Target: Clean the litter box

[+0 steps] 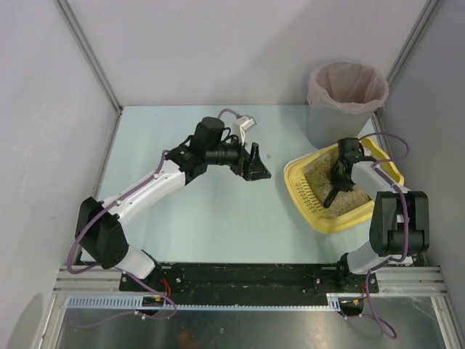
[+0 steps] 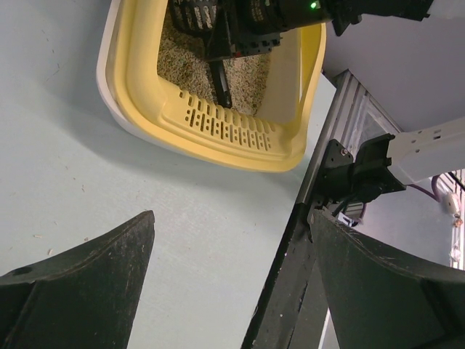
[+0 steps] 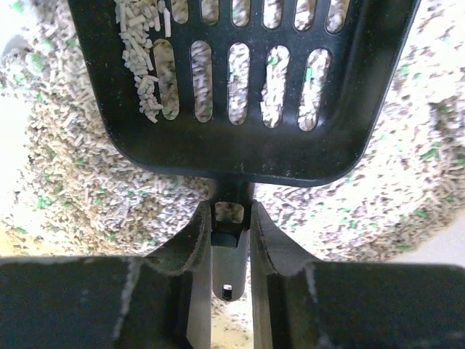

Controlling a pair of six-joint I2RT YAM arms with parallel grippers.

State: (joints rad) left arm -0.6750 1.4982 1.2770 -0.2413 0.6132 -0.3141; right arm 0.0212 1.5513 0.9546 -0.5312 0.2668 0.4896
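From above, the litter box [image 1: 306, 193] is sitting on the table [image 1: 218, 218] close to its right edge, tilted at an angle, just in front of a grey bin [image 1: 325, 129] with a pink liner that is standing in the far right corner. The right arm [image 1: 396, 218] is reaching into the box, with a black scoop [image 1: 333, 195] lying over the litter. The left arm [image 1: 145, 193] is stretching over the middle of the table, well apart from the box.

On the left wrist camera, the left jaws are standing wide apart and released, their dark fingers [image 2: 80, 291] framing bare table [image 2: 73, 145]. Beyond them, the litter box [image 2: 232, 131] is showing its slotted yellow rim and the beige litter [image 2: 182, 65] inside.

On the right wrist camera, the right jaws are clenching the scoop [image 3: 240, 138] by its narrow handle, one finger [image 3: 182, 247] pressing on each side. The slotted scoop is holding a few pellets [image 3: 142, 65] at its left side, above the litter [image 3: 80, 196].
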